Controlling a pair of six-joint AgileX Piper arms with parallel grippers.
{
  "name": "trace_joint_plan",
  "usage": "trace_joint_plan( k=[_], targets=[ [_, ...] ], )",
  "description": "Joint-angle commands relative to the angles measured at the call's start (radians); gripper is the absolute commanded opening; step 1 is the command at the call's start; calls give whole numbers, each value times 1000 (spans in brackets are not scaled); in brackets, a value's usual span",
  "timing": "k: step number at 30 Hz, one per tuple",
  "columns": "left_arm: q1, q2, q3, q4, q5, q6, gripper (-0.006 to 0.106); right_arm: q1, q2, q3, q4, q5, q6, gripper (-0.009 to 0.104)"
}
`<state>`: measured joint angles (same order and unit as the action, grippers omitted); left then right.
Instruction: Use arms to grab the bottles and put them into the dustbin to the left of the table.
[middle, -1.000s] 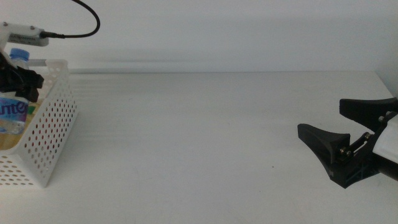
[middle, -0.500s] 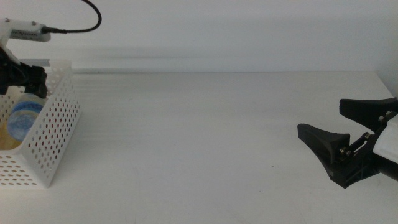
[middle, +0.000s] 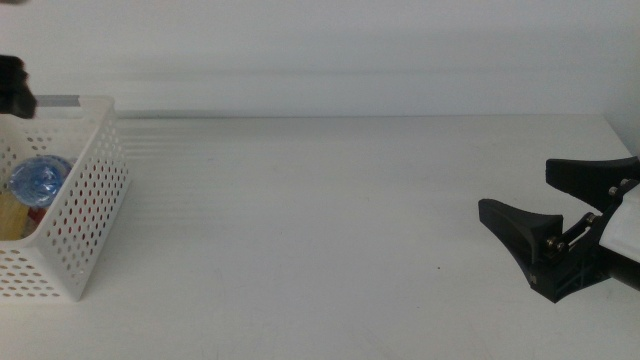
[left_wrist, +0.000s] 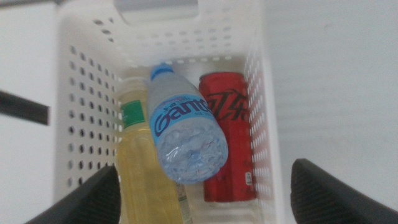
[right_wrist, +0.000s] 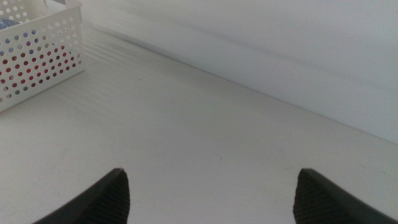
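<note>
Inside the white dustbin (left_wrist: 81, 93) lie three bottles side by side: a blue-capped water bottle (left_wrist: 183, 137) resting on top, a red soda can (left_wrist: 227, 143), and a yellow-liquid bottle (left_wrist: 140, 168) with a green label. My left gripper (left_wrist: 205, 168) hovers above the dustbin, open and holding nothing. In the middle view the dustbin (middle: 90, 200) stands at the table's left edge, and only a dark tip of the left arm (middle: 10, 85) shows above it. My right gripper (middle: 515, 190) waits low at the right side, open and empty.
The white table (middle: 320, 220) stretches bare between the dustbin and the right gripper. A pale wall runs along its far edge. The right wrist view shows the dustbin (right_wrist: 37, 50) far off across the tabletop.
The water bottle has left the left gripper and dropped into the dustbin. The left arm has risen, almost out of the middle view. The right arm has not moved.
</note>
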<state>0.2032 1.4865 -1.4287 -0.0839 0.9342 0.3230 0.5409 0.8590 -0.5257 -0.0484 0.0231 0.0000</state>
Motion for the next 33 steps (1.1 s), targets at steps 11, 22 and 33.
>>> trace_joint_plan(
  k=[11,22,33],
  targets=[
    [-5,-538,400,-123,-198,-178,90,4,-9,-24,-5,-78,-8,72],
    [-294,-785,681,-77,-461,-231,90,4,-9,-24,-5,-78,-8,72],
    [-390,-790,686,-53,-519,-249,90,4,-9,-24,-5,-78,-8,72]
  ],
)
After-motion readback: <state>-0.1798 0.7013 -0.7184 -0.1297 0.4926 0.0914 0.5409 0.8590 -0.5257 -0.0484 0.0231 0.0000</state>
